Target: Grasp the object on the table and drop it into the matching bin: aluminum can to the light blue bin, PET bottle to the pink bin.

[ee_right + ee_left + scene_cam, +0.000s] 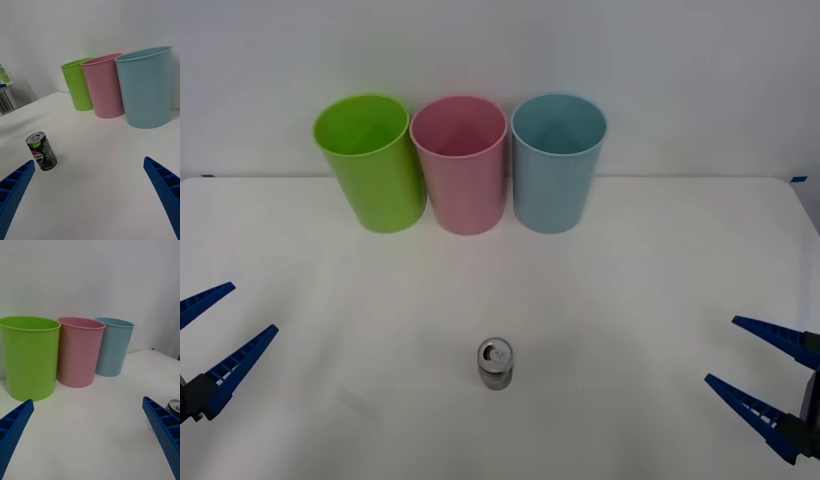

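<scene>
A: Where's the can sitting?

B: The small silvery aluminum can stands upright on the wide white flat table, towards the near edge and about midway between the two arms. From the right wrist you can see its dark label; its shiny round top with the pull tab faces up.

A: And the bins?

B: Three tall plastic cup-shaped bins in a row along the far side, close together: the lime green bin on the left, the pink bin in the middle, the light blue bin on the right. The can is well apart from all of them, roughly in line with the pink one.

A: The grippers?

B: The left gripper hangs well above the table at the left edge, the right gripper likewise at the right edge. Both have their blue ribbed fingers spread wide, nothing between them, neither touching the can.
</scene>
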{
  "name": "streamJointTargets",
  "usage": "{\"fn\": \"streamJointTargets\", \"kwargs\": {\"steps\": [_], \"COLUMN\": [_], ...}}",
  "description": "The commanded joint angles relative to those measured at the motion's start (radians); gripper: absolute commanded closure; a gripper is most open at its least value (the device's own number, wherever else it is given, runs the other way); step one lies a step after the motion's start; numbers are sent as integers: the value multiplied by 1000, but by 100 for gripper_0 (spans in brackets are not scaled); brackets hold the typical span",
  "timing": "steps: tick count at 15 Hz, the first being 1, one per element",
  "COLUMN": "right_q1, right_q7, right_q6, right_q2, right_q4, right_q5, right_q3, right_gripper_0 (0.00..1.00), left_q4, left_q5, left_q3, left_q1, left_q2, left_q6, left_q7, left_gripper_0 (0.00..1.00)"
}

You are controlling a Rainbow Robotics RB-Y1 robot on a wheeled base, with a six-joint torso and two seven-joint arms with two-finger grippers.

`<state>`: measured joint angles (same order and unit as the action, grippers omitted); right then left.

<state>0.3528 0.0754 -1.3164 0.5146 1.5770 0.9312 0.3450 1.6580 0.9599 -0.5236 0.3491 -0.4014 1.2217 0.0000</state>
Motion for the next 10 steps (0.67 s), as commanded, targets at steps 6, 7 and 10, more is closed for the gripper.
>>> {"fn": "streamJointTargets", "kwargs": {"steps": [6, 7, 10], "right_q1": [-155, -175, -215], "right_q7": [334, 368, 391], "right_q6": [-67, -66, -46], "right_q2": [4, 4, 4], "right_q4": [-247, -276, -319], "right_q5": [1, 1, 5], "right_q3": [-166, -199, -291], "right_gripper_0": [0, 0, 0], "left_q4": [0, 0, 0], "left_q5": [0, 0, 0], "left_q3": [0, 0, 0], "left_q1": [0, 0, 0], "left_q2": [0, 0, 0], "left_q6": [0, 0, 0], "left_q7": [0, 0, 0], "left_gripper_0": [0, 0, 0]}}
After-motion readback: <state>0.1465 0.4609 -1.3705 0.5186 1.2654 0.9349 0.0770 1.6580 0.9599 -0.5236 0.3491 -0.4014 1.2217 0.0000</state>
